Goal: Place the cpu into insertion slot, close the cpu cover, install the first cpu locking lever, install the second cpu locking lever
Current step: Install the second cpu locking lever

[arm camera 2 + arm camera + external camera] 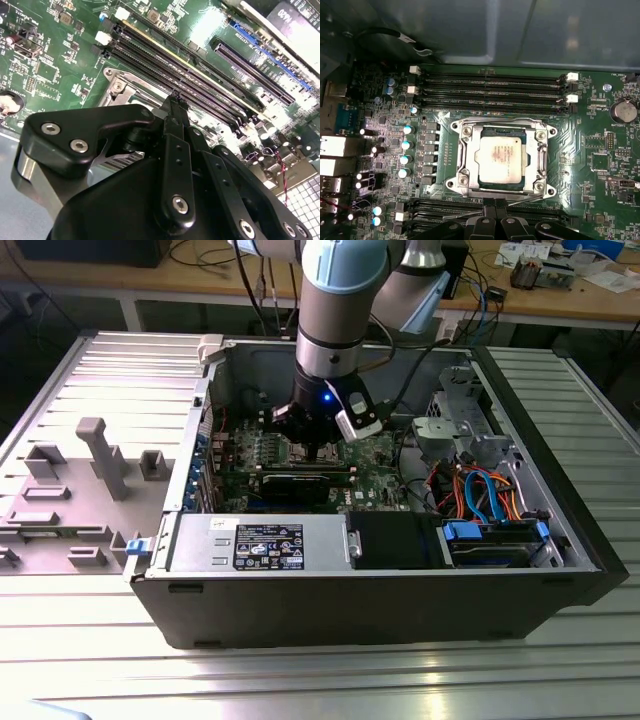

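In the first wrist view the cpu (pixel 501 157), a square chip with a silvery top, lies flat in the insertion slot (pixel 490 132) on the green board. The cpu cover (pixel 536 155), a silvery frame, lies down around the chip, whose top shows through its window. My gripper (pixel 495 202) hangs just off the slot's edge, between it and a bank of memory slots, with its black fingers (pixel 486 222) pressed together at the tips. In the second wrist view the gripper (pixel 175 96) tapers to a closed point over the slot's metal corner (pixel 117 85). In the exterior view the gripper (pixel 322 448) is low inside the case.
The open computer case (pixel 380 600) rests on a ribbed metal table. Long memory slots (pixel 490 87) run on both sides of the socket. Capacitors (pixel 406 145) stand beside it. A power supply (pixel 260 540), a drive cage (pixel 455 405) and coloured cables (pixel 480 490) crowd the case. A grey fixture (pixel 100 455) stands at the exterior view's left.
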Motion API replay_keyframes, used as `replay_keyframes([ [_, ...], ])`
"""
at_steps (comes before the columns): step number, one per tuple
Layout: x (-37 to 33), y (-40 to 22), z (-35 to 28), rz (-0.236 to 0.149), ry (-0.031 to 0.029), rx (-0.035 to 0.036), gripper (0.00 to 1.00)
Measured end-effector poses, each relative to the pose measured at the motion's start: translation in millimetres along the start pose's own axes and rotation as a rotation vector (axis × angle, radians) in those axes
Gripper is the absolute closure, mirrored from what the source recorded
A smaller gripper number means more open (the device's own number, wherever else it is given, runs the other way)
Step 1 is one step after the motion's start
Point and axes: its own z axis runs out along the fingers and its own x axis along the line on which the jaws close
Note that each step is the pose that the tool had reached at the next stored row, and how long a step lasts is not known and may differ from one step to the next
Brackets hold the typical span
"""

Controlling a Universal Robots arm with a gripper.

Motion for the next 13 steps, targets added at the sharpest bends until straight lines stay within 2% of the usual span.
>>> replay_keyframes([
  [3, 0.6, 0.0, 0.2, -0.013, 0.0009, 0.0001, 0.89],
  [9, 8.3, 0.2, 1.3, -0.013, 0.0010, -0.0014, 0.89],
  [13, 12.2, -0.8, 2.3, -0.013, 0.0008, -0.0048, 0.89],
])
